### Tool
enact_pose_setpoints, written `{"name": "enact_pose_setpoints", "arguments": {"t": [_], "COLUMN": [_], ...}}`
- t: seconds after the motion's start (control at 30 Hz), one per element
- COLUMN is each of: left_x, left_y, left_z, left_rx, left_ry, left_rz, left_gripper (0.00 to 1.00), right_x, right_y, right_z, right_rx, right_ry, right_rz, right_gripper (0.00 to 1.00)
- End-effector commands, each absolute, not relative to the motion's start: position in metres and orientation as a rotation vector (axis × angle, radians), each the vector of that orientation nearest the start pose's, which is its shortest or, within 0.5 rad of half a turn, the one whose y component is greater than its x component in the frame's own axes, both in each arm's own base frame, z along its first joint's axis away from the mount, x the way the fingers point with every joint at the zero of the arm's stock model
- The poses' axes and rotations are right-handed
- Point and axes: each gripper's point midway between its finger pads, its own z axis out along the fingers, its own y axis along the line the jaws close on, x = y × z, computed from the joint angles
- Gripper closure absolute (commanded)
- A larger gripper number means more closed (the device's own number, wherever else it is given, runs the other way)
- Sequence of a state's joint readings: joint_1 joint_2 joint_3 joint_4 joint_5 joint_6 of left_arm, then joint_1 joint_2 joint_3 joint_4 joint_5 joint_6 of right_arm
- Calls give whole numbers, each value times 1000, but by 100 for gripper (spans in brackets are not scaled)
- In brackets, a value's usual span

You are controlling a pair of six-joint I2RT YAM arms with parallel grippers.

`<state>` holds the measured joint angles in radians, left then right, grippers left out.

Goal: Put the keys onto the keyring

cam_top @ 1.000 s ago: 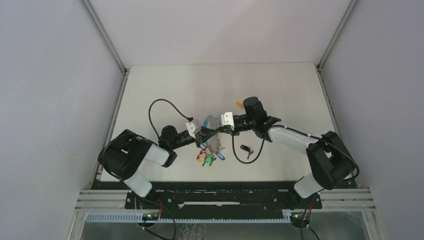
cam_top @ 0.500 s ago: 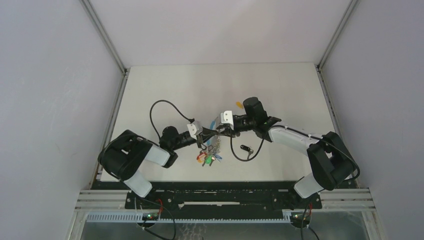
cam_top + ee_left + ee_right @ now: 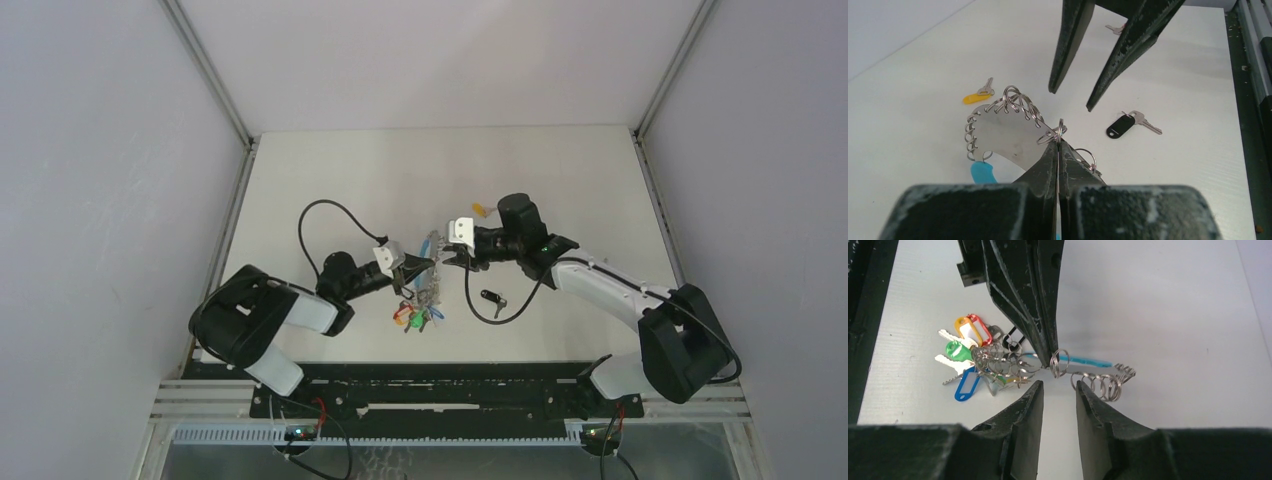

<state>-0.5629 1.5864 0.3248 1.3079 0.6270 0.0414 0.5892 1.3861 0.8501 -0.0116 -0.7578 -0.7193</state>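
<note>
One keyring (image 3: 428, 290) sits near the middle of the white table (image 3: 350, 170), between the two grippers and towards the near edge. It is made up of a curved metal plate (image 3: 1003, 135) edged with small split rings, a light-blue band (image 3: 1088, 361) and a cluster of coloured tags (image 3: 965, 347): red, yellow, green and blue, each with a silver key. In the right wrist view the tags lie flat on the table surface.

Left gripper (image 3: 1058, 147): fingers pressed fully together, pinching one small split ring (image 3: 1059, 362) at the edge of the keyring. The ring stands up at the very fingertips. Whether the plate is lifted clear of the table cannot be determined.

Right gripper (image 3: 1058, 386): fingers parted, with nothing between them. Its tips point at the pinched ring and stop just short of it, without touching. In the left wrist view the two dark fingers (image 3: 1068, 45) come down from above, apart from the plate.

Three loose keys noted. A black-tagged key (image 3: 490, 297) lies on the table near the right of the keyring, close to a loop of black cable (image 3: 500, 312). A yellow-tagged key (image 3: 480, 210) lies further back, beside the right wrist. All three lie apart from the keyring and from either gripper.
</note>
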Motion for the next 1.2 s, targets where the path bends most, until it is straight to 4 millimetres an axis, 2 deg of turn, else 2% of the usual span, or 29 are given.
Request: {"name": "enact_pose_setpoints", "arguments": {"t": [0.0,0.33,0.53,0.6,0.7,0.77,0.93,0.97,1.0,1.1,1.17], "left_x": [267,266,266,265,265,265,263,263,263,264,265], "left_y": [-283,-284,-285,-285,-285,-285,-286,-286,-285,-284,-282], "left_z": [149,152,154,155,156,156,157,158,159,160,160], "left_rx": [930,925,915,916,914,915,909,906,904,892,889], "left_ry": [1242,1243,1239,1235,1233,1234,1228,1227,1225,1231,1243], "left_rz": [-827,-842,-852,-855,-857,-860,-873,-874,-874,-866,-858], "left_gripper": [100,100,100,100,100,100,100,100,100,100,100], "right_x": [265,267,269,270,276,281,290,289,288,292,301], "right_y": [301,320,324,324,324,322,319,320,320,317,309], "right_z": [161,155,151,148,146,146,151,151,151,147,148], "right_rx": [-1537,-1528,-1524,-1523,-1513,-1498,-1444,-1444,-1444,-1437,-1388], "right_ry": [1288,1233,1240,1251,1269,1272,1249,1238,1234,1265,1303], "right_rz": [693,718,723,711,659,593,442,431,422,361,304], "right_gripper": [69,75,77,83,95,100,100,100,94,71,66]}}
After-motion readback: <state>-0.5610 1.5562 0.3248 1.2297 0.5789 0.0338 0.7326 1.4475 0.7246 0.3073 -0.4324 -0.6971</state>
